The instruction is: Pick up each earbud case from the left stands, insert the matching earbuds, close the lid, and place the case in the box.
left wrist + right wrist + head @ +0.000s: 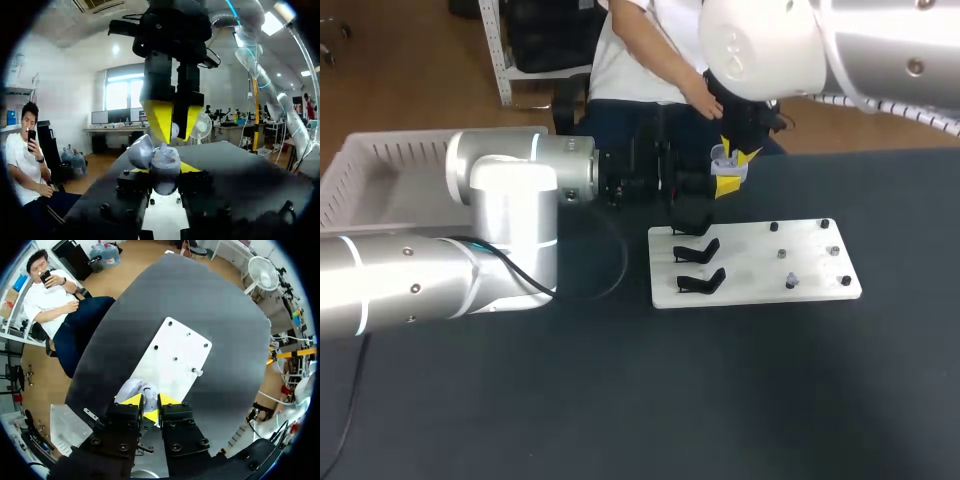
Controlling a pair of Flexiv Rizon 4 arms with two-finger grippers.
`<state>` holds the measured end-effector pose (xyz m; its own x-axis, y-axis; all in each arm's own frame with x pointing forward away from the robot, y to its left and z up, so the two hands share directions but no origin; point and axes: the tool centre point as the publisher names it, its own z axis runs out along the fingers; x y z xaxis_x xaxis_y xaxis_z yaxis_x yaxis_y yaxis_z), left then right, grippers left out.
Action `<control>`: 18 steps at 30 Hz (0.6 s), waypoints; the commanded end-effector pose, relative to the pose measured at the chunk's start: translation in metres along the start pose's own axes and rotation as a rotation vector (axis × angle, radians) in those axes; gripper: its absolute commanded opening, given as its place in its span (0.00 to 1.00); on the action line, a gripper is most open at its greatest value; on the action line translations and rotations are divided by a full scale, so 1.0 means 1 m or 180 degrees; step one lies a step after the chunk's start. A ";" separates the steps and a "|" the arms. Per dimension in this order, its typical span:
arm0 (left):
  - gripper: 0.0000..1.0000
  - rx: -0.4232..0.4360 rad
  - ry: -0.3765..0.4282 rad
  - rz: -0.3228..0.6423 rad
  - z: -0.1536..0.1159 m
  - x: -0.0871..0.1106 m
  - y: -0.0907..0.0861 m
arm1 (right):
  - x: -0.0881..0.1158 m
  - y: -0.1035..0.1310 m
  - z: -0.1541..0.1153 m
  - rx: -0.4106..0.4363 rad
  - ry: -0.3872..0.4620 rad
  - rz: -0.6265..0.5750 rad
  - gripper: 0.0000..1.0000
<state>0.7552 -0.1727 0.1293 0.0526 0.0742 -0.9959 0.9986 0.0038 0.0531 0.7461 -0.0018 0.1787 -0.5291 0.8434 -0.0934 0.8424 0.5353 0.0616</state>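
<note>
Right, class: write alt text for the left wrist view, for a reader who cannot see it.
The left gripper holds an open, translucent earbud case between its yellow tips, over the dark table. The right gripper hangs directly above the case, pointing down at it.

The board (750,262) lies on the table (620,400), right of centre. The stands (700,282) occupy the board's left part, one in front of another. The pegs (781,253) occupy its right part. The box (380,165) sits at the table's far left corner. The case (724,158) is above the table, behind the board, gripped from two sides by the left gripper (161,169). The right gripper (175,131) is directly above the case.
</note>
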 end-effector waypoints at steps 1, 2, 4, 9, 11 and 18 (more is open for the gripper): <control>0.00 -0.0016 -0.0013 0.0011 0.000 0.001 -0.001 | 0.001 0.002 0.002 0.0023 0.0004 0.0002 0.00; 0.00 -0.0016 -0.0013 0.0011 0.000 0.001 -0.001 | 0.001 0.002 0.003 0.0026 0.0009 0.0003 0.00; 0.00 -0.0016 -0.0013 0.0011 0.000 0.001 -0.001 | 0.002 0.002 0.004 0.0032 0.0016 0.0002 0.00; 0.00 -0.0016 -0.0013 0.0011 0.000 0.001 -0.001 | 0.002 0.002 0.007 0.0047 0.0027 0.0008 0.00; 0.00 -0.0016 -0.0013 0.0011 0.000 0.001 -0.001 | 0.001 0.002 0.007 0.0048 0.0026 0.0017 0.00; 0.00 -0.0016 -0.0013 0.0011 0.000 0.001 -0.001 | -0.002 0.002 0.005 0.0033 0.0013 0.0063 0.00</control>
<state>0.7553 -0.1725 0.1292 0.0525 0.0742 -0.9959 0.9986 0.0039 0.0530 0.7494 -0.0029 0.1735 -0.5155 0.8525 -0.0869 0.8520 0.5207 0.0538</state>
